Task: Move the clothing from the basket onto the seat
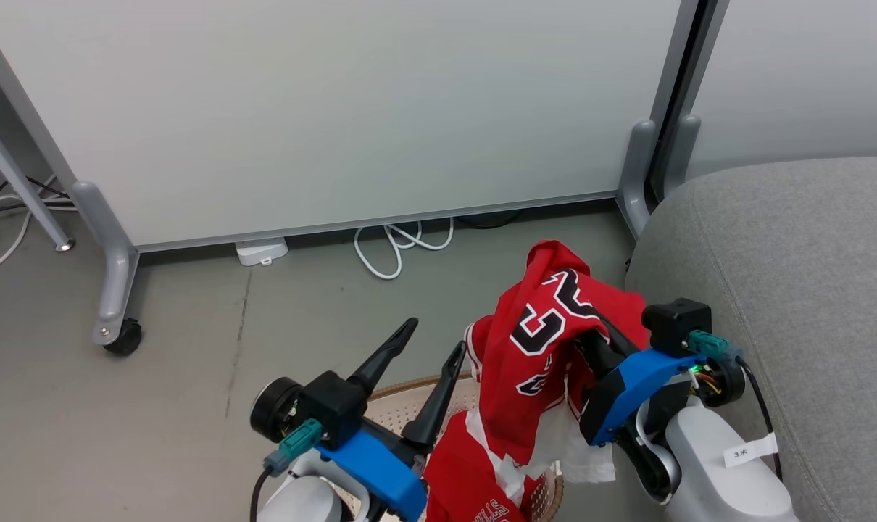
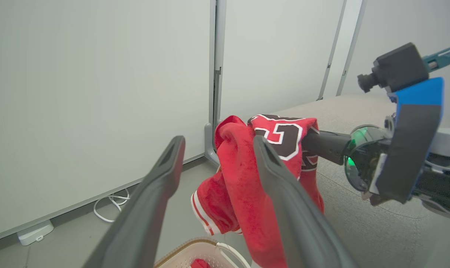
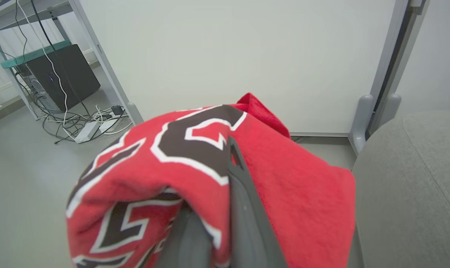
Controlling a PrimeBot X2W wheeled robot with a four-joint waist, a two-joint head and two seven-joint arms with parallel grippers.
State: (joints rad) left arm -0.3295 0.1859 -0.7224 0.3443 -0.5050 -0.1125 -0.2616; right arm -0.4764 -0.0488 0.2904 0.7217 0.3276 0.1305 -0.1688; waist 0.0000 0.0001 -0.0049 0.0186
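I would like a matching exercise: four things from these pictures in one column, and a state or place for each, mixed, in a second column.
1. left gripper
2. right gripper
3. basket
4. seat

A. grey, at the robot's right
B. shut on the clothing
C. on the floor, with a brown rim
D. open, empty

Pairs: 1-D, 2-B, 3-C, 4-A

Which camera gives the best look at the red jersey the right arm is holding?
Head view: most of the jersey hangs in sight from the right jaws, number and trim visible. Left wrist view: side-on, partly behind a left jaw. Right wrist view: a close-up draped over the jaws.
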